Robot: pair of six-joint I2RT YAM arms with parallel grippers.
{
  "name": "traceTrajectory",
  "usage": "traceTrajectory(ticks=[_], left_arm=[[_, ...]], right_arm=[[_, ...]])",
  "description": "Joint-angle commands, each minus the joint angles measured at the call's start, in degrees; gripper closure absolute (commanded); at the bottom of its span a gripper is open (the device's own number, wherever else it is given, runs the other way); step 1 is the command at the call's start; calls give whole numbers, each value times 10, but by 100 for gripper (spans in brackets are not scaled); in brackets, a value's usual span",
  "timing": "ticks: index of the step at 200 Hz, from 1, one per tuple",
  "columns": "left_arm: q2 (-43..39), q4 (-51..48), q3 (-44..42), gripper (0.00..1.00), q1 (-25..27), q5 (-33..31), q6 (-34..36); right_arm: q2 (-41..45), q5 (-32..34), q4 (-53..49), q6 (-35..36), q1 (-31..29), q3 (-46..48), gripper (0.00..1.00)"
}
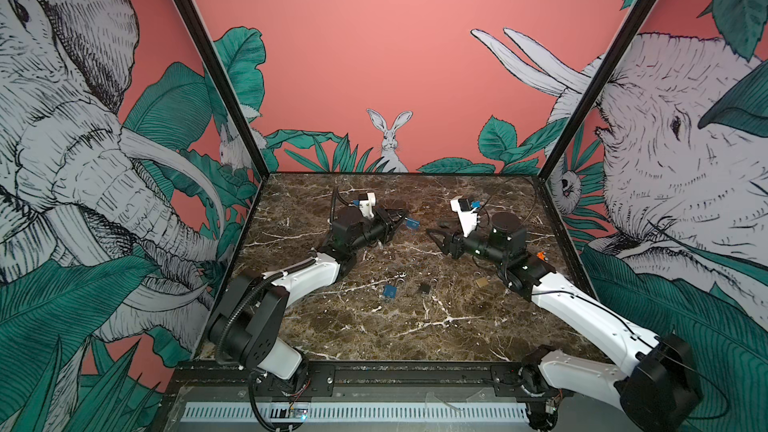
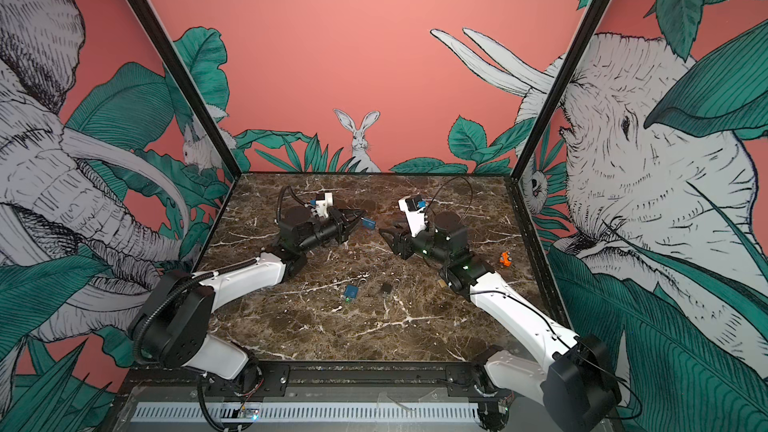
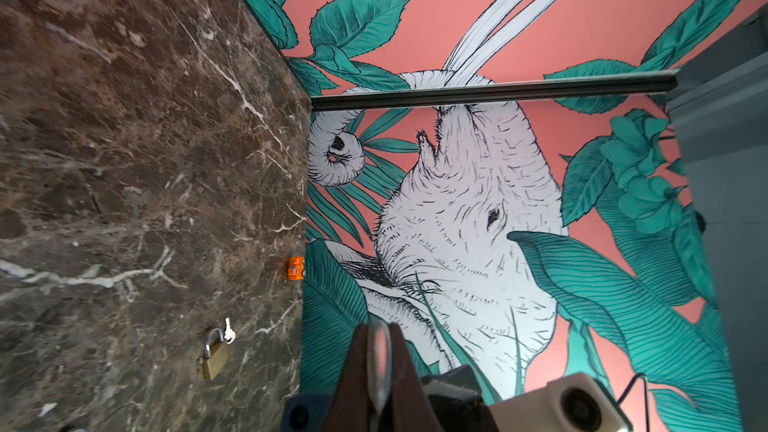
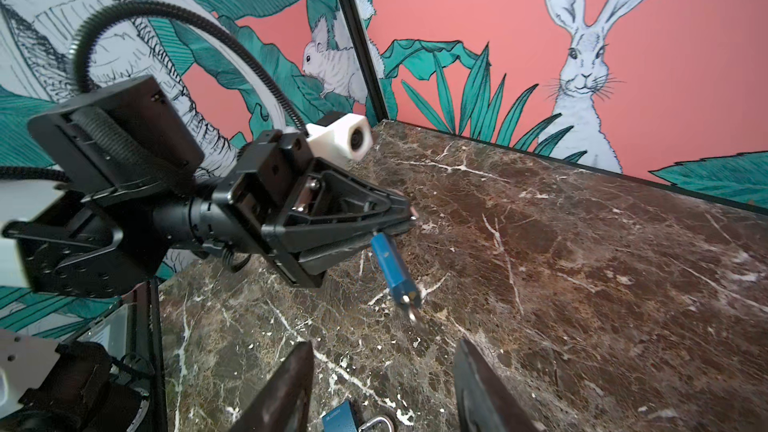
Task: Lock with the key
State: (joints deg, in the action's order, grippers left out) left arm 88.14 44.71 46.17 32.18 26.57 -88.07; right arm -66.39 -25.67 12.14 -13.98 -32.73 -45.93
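1. Right gripper (image 4: 384, 345), jaws half open and empty, faces the padlock (image 4: 392, 272).
2. Left gripper (image 4: 401, 218) pinches the padlock's shackle (image 3: 379, 347); the body points toward the right gripper.
3. Key (image 4: 412, 305) juts from the padlock's end nearest the right gripper.

On the right wrist feed the blue padlock (image 4: 390, 266) has its shackle buried in the left gripper (image 4: 409, 216), and the key (image 4: 412, 310) below it is too blurred for me to read. A second blue padlock (image 4: 338, 416) is cut off by the frame edge. In a top view my right arm (image 2: 511, 305) hides most of the brass padlock (image 2: 441, 283).
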Motion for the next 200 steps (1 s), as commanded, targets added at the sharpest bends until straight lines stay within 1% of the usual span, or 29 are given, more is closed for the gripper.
traceTrajectory(ticks=[1,18,44,57,79,109,139,169,184,200], left_arm=[[4,101,2,100,-1,24,-66],[4,102,2,100,-1,27,-64],[2,99,4,100,-1,33,-56],[2,103,3,100,-1,33,-57],[4,110,6,100,-1,37,-58],[8,121,7,100,-1,40,-58],[5,124,3,100,-1,40,-58],[5,124,6,100,-1,39,-57],[6,124,6,100,-2,40,-56],[6,124,6,100,-1,40,-56]], right_arm=[[-17,19,15,33,-19,-26,48],[-27,42,18,38,-22,-29,48],[-26,108,18,66,-24,-31,49],[-30,115,10,83,-23,-40,49],[-55,89,6,90,-23,-57,50],[-85,48,7,78,-23,-79,56],[-99,40,18,67,-23,-81,58],[-108,31,31,55,-23,-78,64],[-109,31,39,48,-23,-77,70],[-109,32,42,44,-23,-75,73]])
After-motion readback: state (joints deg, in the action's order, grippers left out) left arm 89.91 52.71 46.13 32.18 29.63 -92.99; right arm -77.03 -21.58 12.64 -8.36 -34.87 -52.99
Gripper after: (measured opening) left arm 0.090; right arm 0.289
